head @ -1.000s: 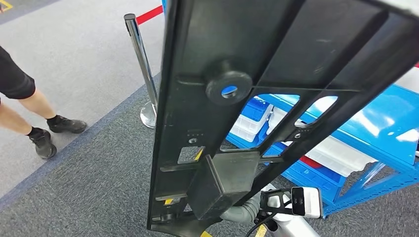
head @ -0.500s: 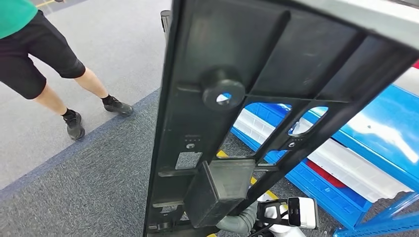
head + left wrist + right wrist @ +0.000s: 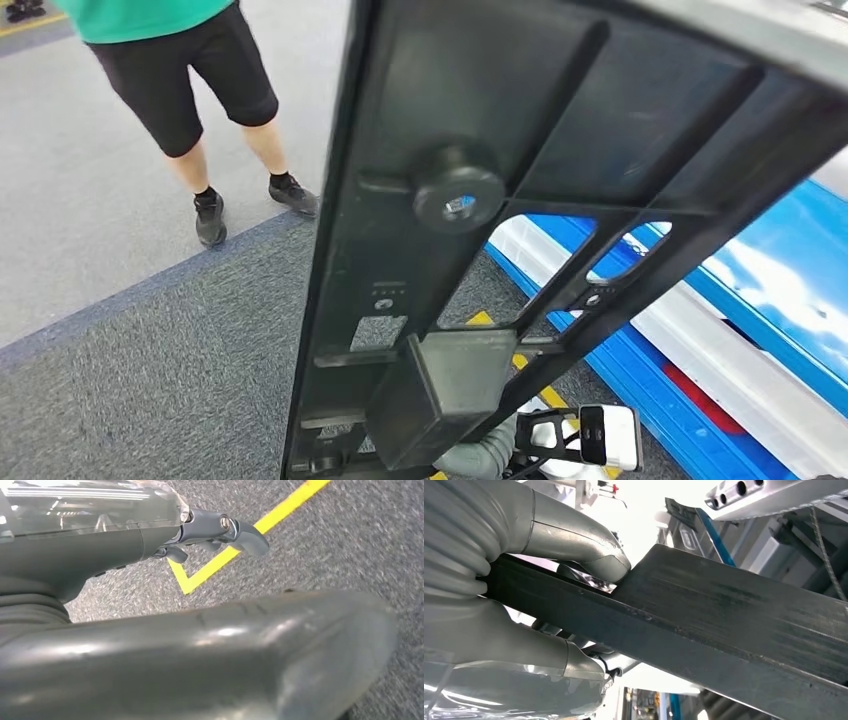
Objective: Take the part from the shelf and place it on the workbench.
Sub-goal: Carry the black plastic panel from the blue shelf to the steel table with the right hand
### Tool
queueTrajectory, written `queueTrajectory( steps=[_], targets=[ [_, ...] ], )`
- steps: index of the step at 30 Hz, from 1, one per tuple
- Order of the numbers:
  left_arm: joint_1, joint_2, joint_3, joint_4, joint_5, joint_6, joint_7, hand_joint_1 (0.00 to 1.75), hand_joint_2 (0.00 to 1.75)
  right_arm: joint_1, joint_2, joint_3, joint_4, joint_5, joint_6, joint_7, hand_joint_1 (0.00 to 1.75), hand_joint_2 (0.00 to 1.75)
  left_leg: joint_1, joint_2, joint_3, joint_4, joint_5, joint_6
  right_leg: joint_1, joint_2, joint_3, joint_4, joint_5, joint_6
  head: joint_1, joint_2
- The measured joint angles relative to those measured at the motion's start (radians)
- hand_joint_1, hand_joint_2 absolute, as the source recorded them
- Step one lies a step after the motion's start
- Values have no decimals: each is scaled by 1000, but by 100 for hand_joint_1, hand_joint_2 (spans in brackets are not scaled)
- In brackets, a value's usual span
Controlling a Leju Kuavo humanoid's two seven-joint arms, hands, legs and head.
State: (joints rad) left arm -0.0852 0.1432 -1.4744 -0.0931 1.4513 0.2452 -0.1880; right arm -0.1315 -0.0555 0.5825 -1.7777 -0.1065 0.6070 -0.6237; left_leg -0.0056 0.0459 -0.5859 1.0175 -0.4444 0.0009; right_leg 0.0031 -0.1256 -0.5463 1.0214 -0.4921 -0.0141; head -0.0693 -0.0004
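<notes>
The part [image 3: 440, 200] is a large black ribbed frame with a round boss and a box-shaped block near its lower end. It stands tilted close in front of me and covers much of the head view. My right hand [image 3: 514, 645] grips one of its flat black bars [image 3: 734, 615], thumb on one face and fingers on the other. In the head view that arm's grey ribbed wrist [image 3: 480, 455] shows just below the part. My left hand [image 3: 210, 530] hangs over the carpet, fingers and thick thumb apart, with nothing between them.
A person [image 3: 190, 80] in a green shirt and black shorts stands on the lighter floor at the upper left. A blue shelf [image 3: 770, 290] with white bins runs along the right. A yellow floor line [image 3: 225, 555] crosses the dark grey carpet below my left hand.
The whole view has swung: the post and red rope have left the picture, the person now stands nearer the top, and the shelf has slid right. The part stays gripped in front of me.
</notes>
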Motion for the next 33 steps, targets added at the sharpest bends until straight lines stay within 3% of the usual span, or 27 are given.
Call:
queueTrajectory(
  steps=[1,3,5,6,7,8,9,10,12,14,16,18,20,22,23,24,25,27,29,31,33],
  targets=[
    [3,2,0,1,0,-1,-1,0,0,0,3,0,0,3,1,0,175,175,3,-10,1,-5,4,5,-1,0,2,1,-3,5,0,0],
    [4,4,0,1,0,-3,-1,0,0,0,10,0,0,9,2,0,175,175,9,-30,6,-18,12,16,-5,40,-11,40,-32,13,0,0],
    [-2,4,0,2,0,-5,0,0,0,3,12,1,2,17,-3,0,175,175,10,-51,7,-23,18,23,-8,99,-64,154,-94,16,0,0],
    [-5,4,0,2,0,-7,1,0,0,6,12,1,4,22,-6,0,175,175,10,-63,6,-22,19,25,-9,113,-97,221,-121,17,0,0],
    [-7,4,-1,2,0,-11,2,0,0,8,12,1,6,27,-9,0,175,175,10,-77,5,-21,20,26,-9,119,-121,269,-132,18,0,0],
    [-7,4,-2,2,0,-15,3,0,0,9,12,2,9,32,-13,0,175,175,10,-91,5,-20,19,25,-11,121,-130,281,-123,20,0,0],
    [-6,3,-3,1,0,-19,4,0,0,10,12,3,11,35,-15,0,175,175,11,-106,5,-17,19,24,-13,124,-121,255,-96,20,0,0],
    [-7,2,-5,1,0,-23,4,0,0,10,12,3,12,36,-16,0,175,175,12,-120,5,-13,17,21,-16,134,-95,195,-56,21,0,0],
    [-9,-1,-13,1,-1,-30,1,0,0,9,12,6,15,37,-15,0,175,175,12,-147,-2,1,13,12,-25,182,-44,74,-2,23,0,0],
    [-13,-3,-21,1,-2,-36,-3,0,0,7,11,11,22,36,-13,0,175,175,15,-170,-15,10,13,-2,-26,211,-27,27,6,20,0,0],
    [-12,-6,-25,1,-1,-39,-2,0,0,-4,12,20,32,35,-10,0,175,175,21,-185,-25,9,17,-17,-22,192,-27,20,11,8,0,0],
    [-10,-10,-25,1,0,-38,4,0,0,-20,16,34,42,31,-7,0,175,175,20,-141,-41,34,2,-26,-21,166,-24,12,15,-6,0,0],
    [-14,-15,-25,1,1,-35,9,0,0,-28,22,48,51,27,-6,0,175,175,18,-77,-87,132,-48,-31,-17,136,-21,7,16,-16,0,0],
    [-17,-23,-25,0,1,-33,9,0,0,-31,24,57,60,20,-8,0,175,175,20,-58,-144,252,-97,-35,-11,101,-21,7,13,-21,0,0],
    [-16,-27,-25,0,1,-33,9,0,0,-31,23,60,66,16,-9,0,175,175,21,-55,-154,276,-100,-35,-8,86,-21,7,12,-22,0,0],
    [-14,-32,-25,0,1,-33,10,0,0,-32,23,63,72,11,-11,0,175,175,21,-53,-145,262,-85,-34,-6,72,-21,7,11,-22,0,0],
    [-11,-35,-25,0,1,-33,11,0,0,-33,23,65,76,7,-14,0,175,175,20,-47,-115,210,-57,-31,-5,59,-19,7,9,-21,0,0],
    [-11,-40,-25,-1,1,-34,17,0,0,-33,23,67,83,3,-21,0,175,175,12,-9,-41,75,-11,-19,0,36,-15,7,5,-17,0,0],
    [-14,-44,-25,-1,1,-35,23,0,0,-33,23,68,87,1,-25,0,175,175,1,14,-10,9,0,-3,2,17,-12,7,2,-9,0,0],
    [-11,-45,-25,-1,1,-36,24,0,0,-34,23,70,91,1,-25,0,175,175,-3,-4,-9,3,3,10,1,3,-8,5,1,1,0,0],
    [-6,-50,-25,-2,1,-39,24,0,0,-36,22,73,96,0,-25,0,175,175,2,-24,0,-12,11,20,-3,37,-12,26,-16,10,0,0]
  ],
)
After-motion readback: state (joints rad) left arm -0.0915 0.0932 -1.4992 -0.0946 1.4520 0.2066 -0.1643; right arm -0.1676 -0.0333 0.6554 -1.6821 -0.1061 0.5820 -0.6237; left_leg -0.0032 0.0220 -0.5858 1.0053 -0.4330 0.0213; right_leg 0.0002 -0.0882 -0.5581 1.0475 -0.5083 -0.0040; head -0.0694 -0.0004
